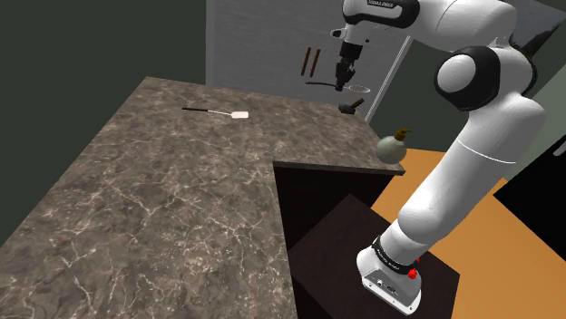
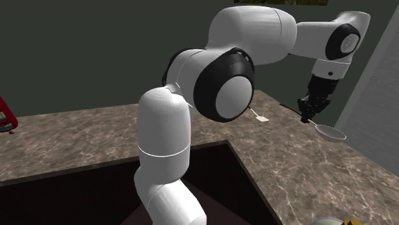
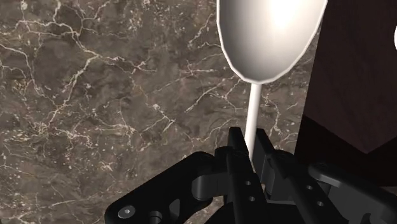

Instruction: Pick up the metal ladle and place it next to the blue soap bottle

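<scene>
My gripper (image 1: 344, 82) is shut on the thin handle of a pale ladle (image 3: 270, 32) and holds it in the air above the far end of the dark marble counter (image 1: 181, 190). The bowl (image 1: 359, 89) sticks out level toward the shoulder view's right. In the second exterior view the gripper (image 2: 310, 116) hangs over the counter with the ladle bowl (image 2: 331, 132) just to its right. In the wrist view the handle (image 3: 253, 121) runs up from between the fingers (image 3: 236, 149). A round grey-green bottle with a dark top (image 1: 392, 148) stands at the counter's corner, below and right of the gripper.
A thin spatula with a white head (image 1: 238, 115) lies on the counter, left of the gripper. A small dark object (image 1: 350, 107) sits under the ladle. Two brown handles are on the grey cabinet doors. The counter's inner edge drops to a dark cabinet (image 1: 336, 227).
</scene>
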